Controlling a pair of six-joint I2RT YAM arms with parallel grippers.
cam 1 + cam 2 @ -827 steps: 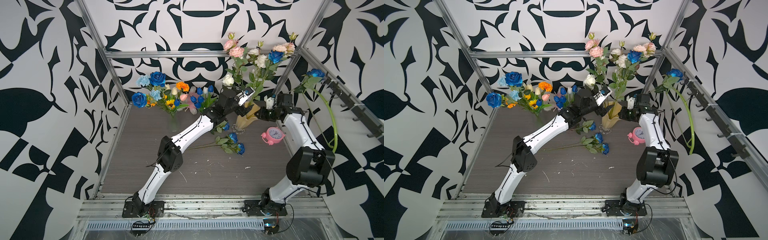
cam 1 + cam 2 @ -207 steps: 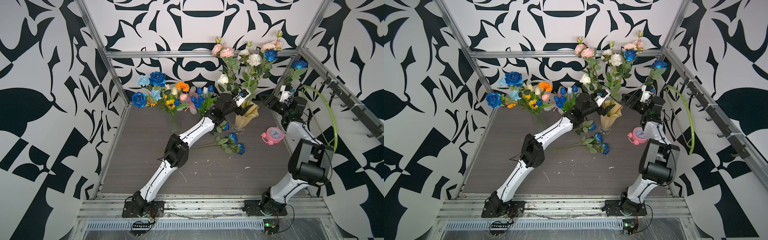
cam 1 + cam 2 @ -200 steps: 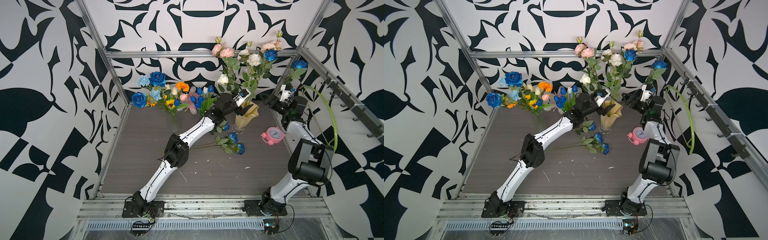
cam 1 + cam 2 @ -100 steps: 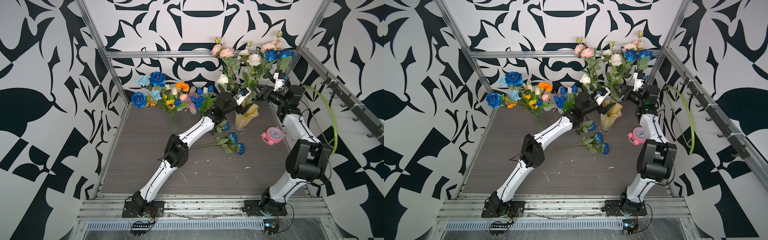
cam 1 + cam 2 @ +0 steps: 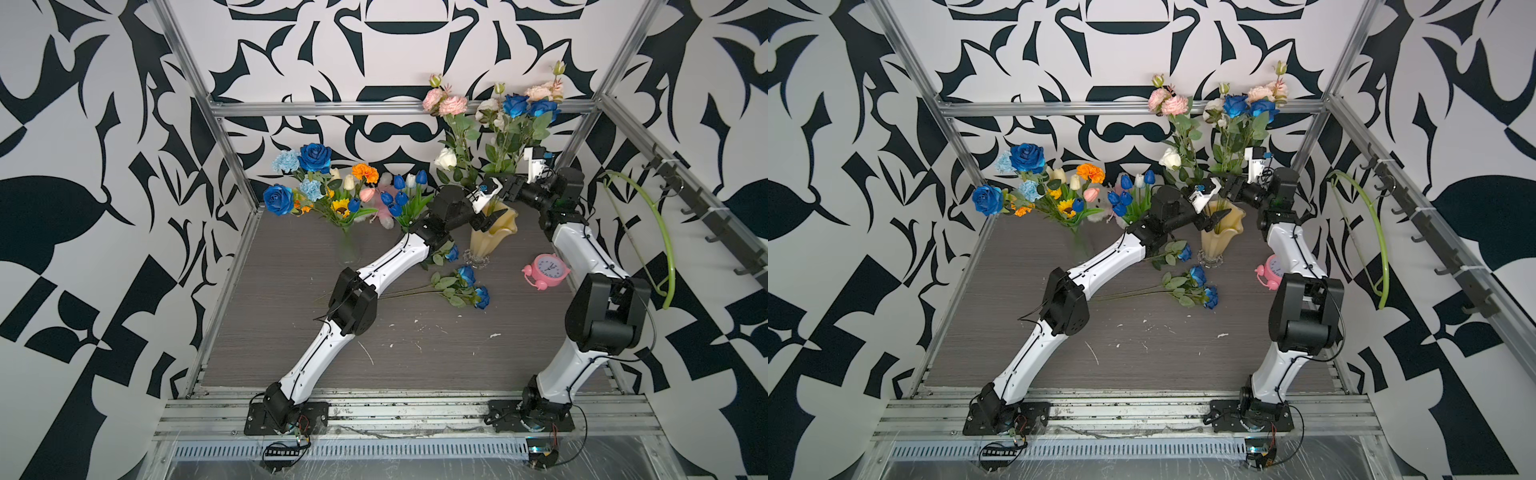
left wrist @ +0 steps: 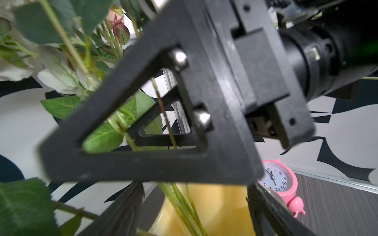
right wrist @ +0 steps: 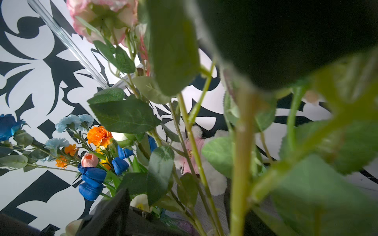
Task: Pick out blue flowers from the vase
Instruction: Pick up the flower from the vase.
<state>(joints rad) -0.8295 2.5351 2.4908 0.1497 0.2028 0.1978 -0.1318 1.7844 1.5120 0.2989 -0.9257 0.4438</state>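
Left end effector (image 5: 1216, 219) spread astride cream fluted vase (image 5: 1219, 245), right end effector (image 5: 503, 189) buried among leafy green stems (image 7: 242, 163), apart or clamped I cannot tell, two deep-blue roses (image 5: 515, 105) above, their stems untraceable.

I take the yellow vase (image 5: 484, 243) as my mark: it stands upright on a clear foot toward the back of the grey wood-grain tabletop (image 5: 291, 266). Three blue roses (image 5: 467, 275) lie flat just in front of it, the nearest beside its foot. Two of them trail long leafy stems toward the left arm's side. A pink alarm clock (image 5: 547, 269) sits near the vase on the right arm's side. Well apart on the left arm's side stands a clear glass vase (image 5: 348, 249). Behind, between the two vases, I make out a pink-and-white plush toy (image 5: 387, 199), half hidden. White scraps (image 5: 494, 335) dot the wood well in front.
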